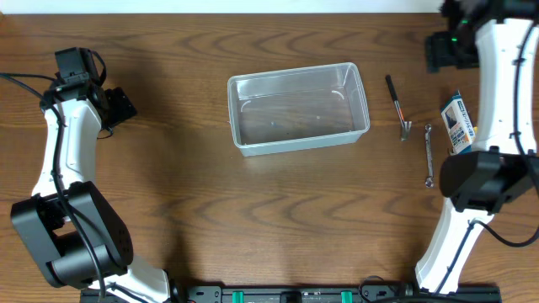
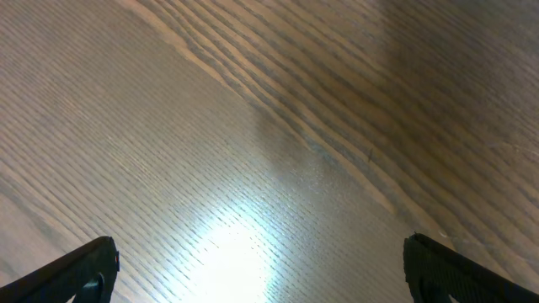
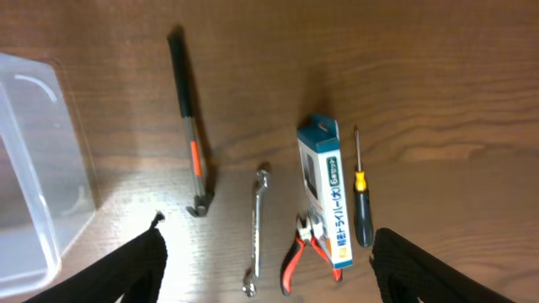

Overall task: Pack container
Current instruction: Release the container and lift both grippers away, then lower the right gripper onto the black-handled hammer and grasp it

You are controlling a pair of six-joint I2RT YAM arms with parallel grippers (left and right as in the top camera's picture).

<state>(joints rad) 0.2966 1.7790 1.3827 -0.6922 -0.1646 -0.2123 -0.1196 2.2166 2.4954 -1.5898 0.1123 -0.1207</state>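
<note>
The container (image 1: 296,144) is a clear, shallow plastic tub in the middle of the table, with nothing in it. It also shows at the left edge of the right wrist view (image 3: 38,181). My right gripper (image 3: 269,278) is open and empty, held high above a row of hand tools. These are a small black-handled tool, a wrench (image 3: 257,231), red-handled pliers (image 3: 305,251), a blue and white box (image 3: 325,189) and a screwdriver (image 3: 360,209). My left gripper (image 2: 261,278) is open and empty over bare wood at the far left (image 1: 118,105).
In the overhead view the black-handled tool, the wrench (image 1: 429,156) and the box (image 1: 459,124) lie right of the container. The right arm (image 1: 493,93) hides the pliers and screwdriver. The right gripper (image 1: 440,50) is at the back right.
</note>
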